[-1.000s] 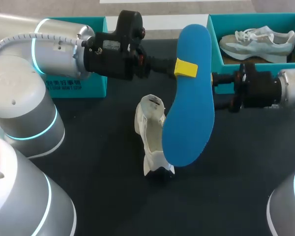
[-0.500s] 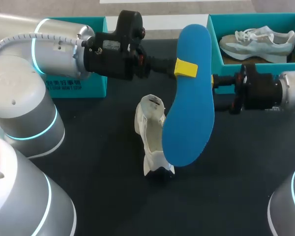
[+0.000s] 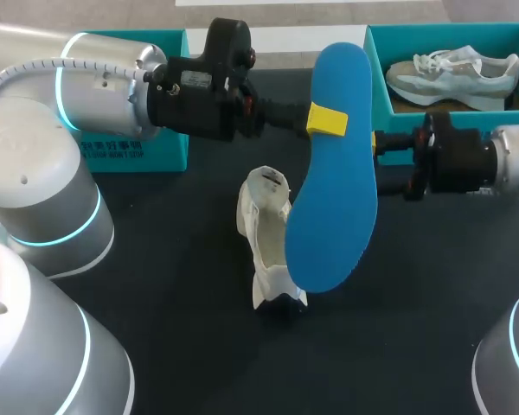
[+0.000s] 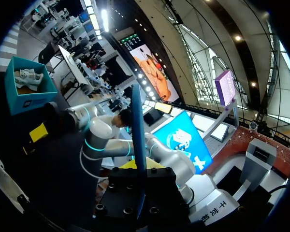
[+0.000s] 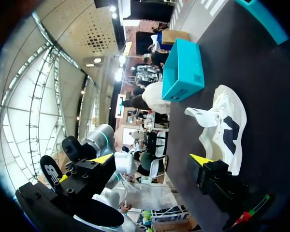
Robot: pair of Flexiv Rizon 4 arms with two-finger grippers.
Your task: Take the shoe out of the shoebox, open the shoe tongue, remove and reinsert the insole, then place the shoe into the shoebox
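My left gripper is shut on a blue insole, held above the table with its long side running away from me. In the left wrist view the insole shows edge-on between the fingers of the left gripper. A white shoe lies on the black table just left of the insole's near end. My right gripper stands open beside the insole's right edge, holding nothing. From the right wrist, the right gripper has wide-spread fingers and the white shoe lies ahead of it.
A teal shoebox at the back right holds a second, grey-white shoe. Another teal box stands at the back left behind my left arm. The table is black.
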